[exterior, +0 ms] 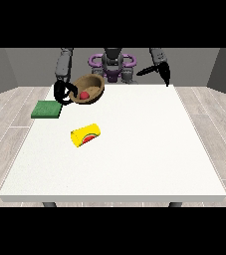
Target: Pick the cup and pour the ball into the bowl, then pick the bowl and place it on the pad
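The round brown wooden bowl (88,89) was held tilted above the desk's far left part, with the small red ball (84,94) seen inside it. Its rim was clasped by the curled fingers of the black hand at the view's left (62,93). The flat green square pad (46,109) lay just below, at the left edge of the large white desk (134,149). The yellow cup with a red watermelon-like picture (85,135) lay on its side nearer the middle; no writing could be read. The hand at the view's right (157,70) was raised over the far edge, fingers straight and apart. Wide open room was left in front and to the right.
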